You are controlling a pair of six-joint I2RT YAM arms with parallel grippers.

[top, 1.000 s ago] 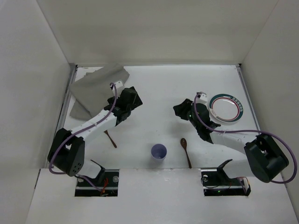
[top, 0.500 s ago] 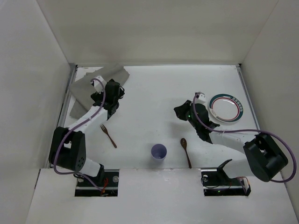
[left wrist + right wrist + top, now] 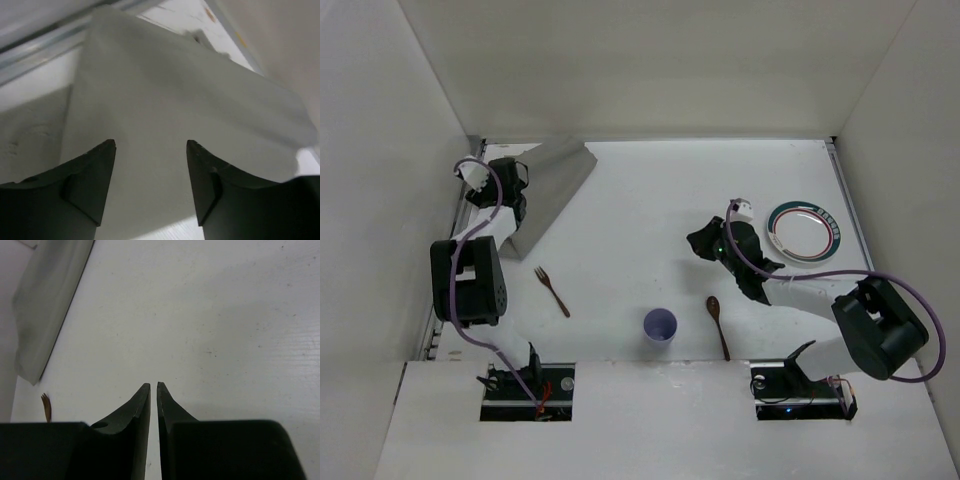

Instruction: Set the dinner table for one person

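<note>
The dinner table [image 3: 650, 200] is a broad white tabletop. A grey cloth placemat [image 3: 555, 180] lies crumpled and partly folded at its far left corner. My left gripper [image 3: 518, 173] is at the mat's left edge. In the left wrist view it [image 3: 150, 146] is open, with the mat [image 3: 175, 95] filling the space beyond the jaws. My right gripper [image 3: 700, 240] is shut and empty over bare table near the middle, as the right wrist view [image 3: 153, 386] shows. A brown fork [image 3: 552, 291], a lilac cup [image 3: 660, 325], a brown spoon [image 3: 718, 325] and a green-rimmed plate [image 3: 807, 231] lie apart.
White walls close in the table at the back and on both sides. A metal rail [image 3: 45, 45] runs along the left edge beside the mat. The mat's edge [image 3: 47, 310] and the fork tip [image 3: 46, 407] show at the left of the right wrist view.
My left arm has swung from the middle left back to the far left corner. The placemat's left part is now hidden by the left arm. The right arm has hardly moved.
</note>
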